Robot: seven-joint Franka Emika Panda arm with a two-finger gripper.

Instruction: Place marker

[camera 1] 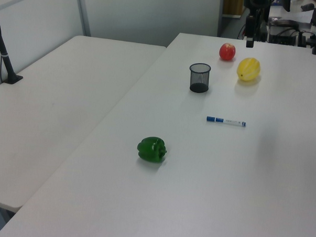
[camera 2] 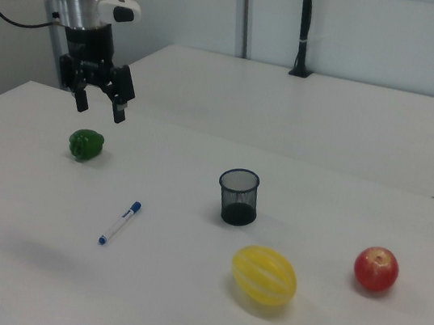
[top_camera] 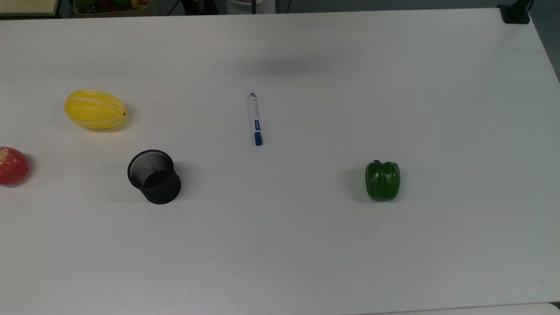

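The marker [top_camera: 255,119] lies flat near the middle of the white table, white with a blue cap and blue label; it also shows as the marker [camera 1: 225,121] and the marker [camera 2: 120,222]. A black mesh cup [top_camera: 154,176] stands upright to the top view's left of it, also the cup [camera 1: 199,77] and the cup [camera 2: 238,196]. My gripper [camera 2: 99,107] hangs open high above the table in the right view, up and to the left of the marker, holding nothing.
A green bell pepper [top_camera: 383,180] sits to the top view's right of the marker. A yellow striped melon [top_camera: 95,109] and a red apple [top_camera: 13,166] lie at the top view's left. A second table [camera 1: 54,98] adjoins in the left view.
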